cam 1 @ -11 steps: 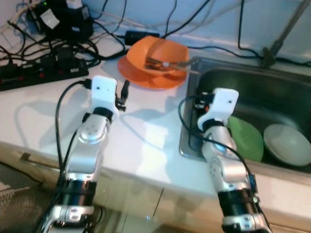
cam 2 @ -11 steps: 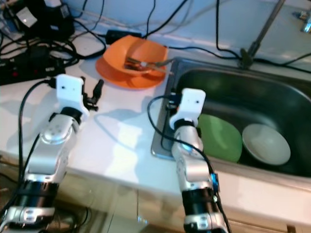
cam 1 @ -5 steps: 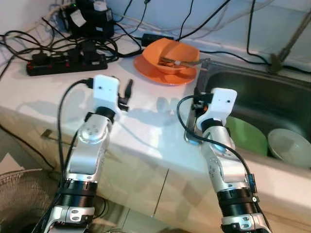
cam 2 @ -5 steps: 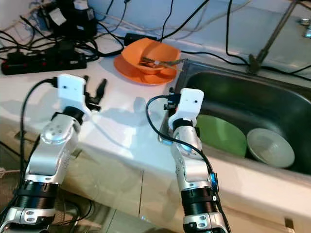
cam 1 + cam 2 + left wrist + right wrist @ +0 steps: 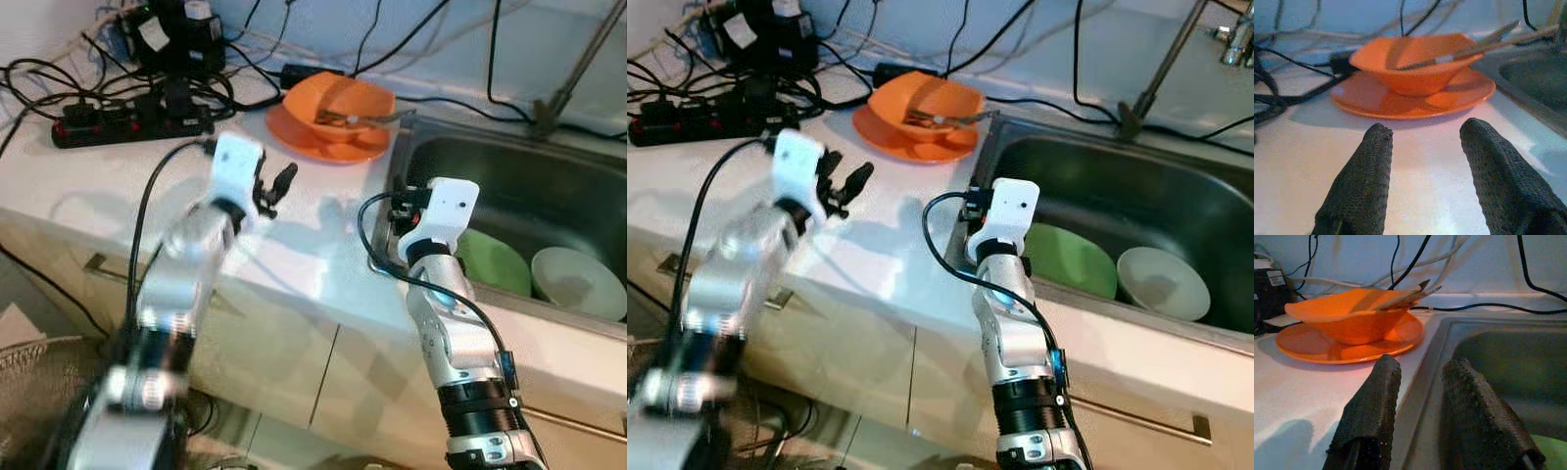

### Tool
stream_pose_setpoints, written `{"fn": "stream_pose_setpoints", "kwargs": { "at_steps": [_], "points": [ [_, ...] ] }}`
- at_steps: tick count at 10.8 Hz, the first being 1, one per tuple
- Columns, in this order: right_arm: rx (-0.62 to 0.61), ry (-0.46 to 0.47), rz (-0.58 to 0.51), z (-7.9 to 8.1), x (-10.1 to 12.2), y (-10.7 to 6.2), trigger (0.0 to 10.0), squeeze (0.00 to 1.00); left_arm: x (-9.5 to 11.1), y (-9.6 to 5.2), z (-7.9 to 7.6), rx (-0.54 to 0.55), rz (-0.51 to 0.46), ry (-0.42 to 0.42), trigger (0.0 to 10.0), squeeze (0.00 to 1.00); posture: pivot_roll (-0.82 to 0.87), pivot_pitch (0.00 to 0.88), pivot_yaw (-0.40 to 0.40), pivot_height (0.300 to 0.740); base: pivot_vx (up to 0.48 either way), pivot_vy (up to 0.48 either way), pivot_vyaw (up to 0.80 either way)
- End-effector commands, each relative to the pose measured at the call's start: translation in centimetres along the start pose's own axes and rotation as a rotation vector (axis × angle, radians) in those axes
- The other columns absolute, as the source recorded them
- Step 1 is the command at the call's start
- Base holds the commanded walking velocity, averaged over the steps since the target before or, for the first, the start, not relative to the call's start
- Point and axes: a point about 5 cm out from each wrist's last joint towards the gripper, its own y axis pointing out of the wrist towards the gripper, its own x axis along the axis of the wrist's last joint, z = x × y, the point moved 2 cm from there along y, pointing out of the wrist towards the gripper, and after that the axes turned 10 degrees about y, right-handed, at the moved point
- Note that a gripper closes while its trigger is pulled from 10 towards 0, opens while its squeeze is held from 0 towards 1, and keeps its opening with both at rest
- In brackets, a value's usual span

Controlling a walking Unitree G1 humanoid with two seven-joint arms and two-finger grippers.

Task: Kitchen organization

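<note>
The left pincer (image 5: 277,183), fingers spread wide and empty, is now reaching further over the surface (image 5: 313,245) toward the orange bowl (image 5: 338,103) on its plate (image 5: 1415,100), probably lining up a grasp; the right pincer (image 5: 1420,396) is hovering, slightly parted, by the sink (image 5: 1097,186).

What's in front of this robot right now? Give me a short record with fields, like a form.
Place: white counter beside a steel sink
On counter: orange bowl on orange plate, utensils in the bowl; power strip with cables
In sink: green plate, pale bowl
Left gripper: fingers open, empty, aimed at the orange bowl
Right gripper: fingers open, empty, at the sink's edge
</note>
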Motion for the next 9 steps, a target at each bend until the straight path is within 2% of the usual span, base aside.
{"fn": "stream_pose_setpoints", "kwargs": {
  "at_steps": [1, 3, 5, 7, 9],
  "points": [
    [-0.014, -0.004, -0.002, -0.3, 0.1, -0.1, 10.0, 0.0, -0.1, 0.5, -0.1, -0.038, 0.023, -0.005, 10.0, 0.0, -0.01, 0.073, -0.038, 0.74, 0.0, 0.0, 0.0],
    [-0.032, -0.003, -0.007, -0.6, 0.2, -0.6, 10.0, 0.0, 1.1, 2.5, 0.8, -0.07, 0.019, 0.016, 10.0, 0.0, -0.03, 0.095, -0.02, 0.74, 0.0, 0.0, 0.0],
    [-0.049, 0.002, -0.017, -0.8, 0.5, -1.3, 10.0, 0.0, 1.9, 3.8, 1.2, -0.08, 0.022, 0.007, 10.0, 0.0, -0.06, 0.122, -0.004, 0.74, 0.0, 0.0, 0.0],
    [-0.077, 0.0, -0.027, -1.3, 1.0, -2.4, 10.0, 0.0, 2.8, 5.2, 0.9, -0.089, 0.021, -0.018, 10.0, 0.0, -0.09, 0.165, 0.014, 0.74, 0.0, 0.0, 0.0],
    [-0.099, -0.001, -0.056, -1.4, 2.5, -3.6, 10.0, 0.0, 3.0, 5.9, 0.5, -0.097, 0.024, -0.031, 10.0, 0.0, -0.14, 0.196, 0.026, 0.74, 0.0, 0.0, 0.0]
  ]
}}
